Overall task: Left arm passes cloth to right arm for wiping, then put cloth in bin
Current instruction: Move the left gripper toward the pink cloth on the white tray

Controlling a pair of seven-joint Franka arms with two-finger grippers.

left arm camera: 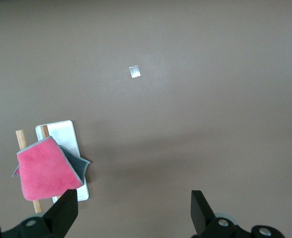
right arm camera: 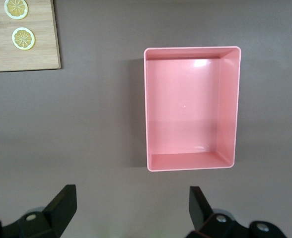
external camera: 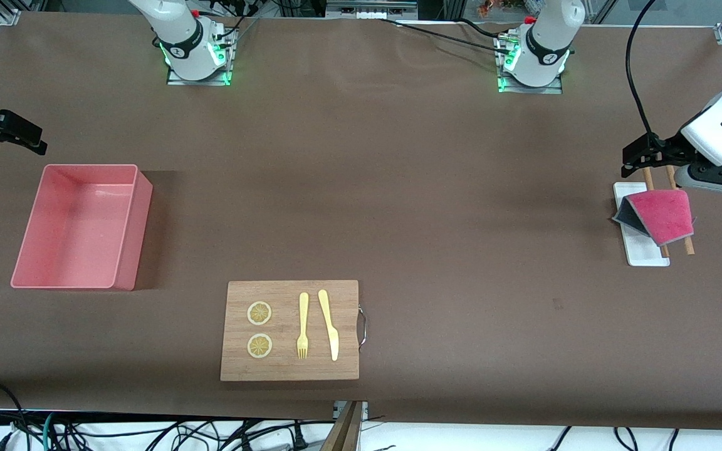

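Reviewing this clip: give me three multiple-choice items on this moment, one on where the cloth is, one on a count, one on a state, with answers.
1. The cloth lies:
A. in the bin
B. on the white tray and wooden sticks
C. on the cutting board

2. Lemon slices on the cutting board:
A. one
B. two
C. four

3. The bin is:
A. empty
B. holding the cloth
C. tipped over

Answers: 1 B, it drapes over the white tray and the wooden sticks. 2 B, two lemon slices beside the fork. 3 A, only bare pink floor shows inside.

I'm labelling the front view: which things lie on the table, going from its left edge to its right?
Pink rectangular plastic bin → wooden cutting board carrying lemon slices, yellow fork and knife → small flat white tray with the crimson-pink cloth on it.
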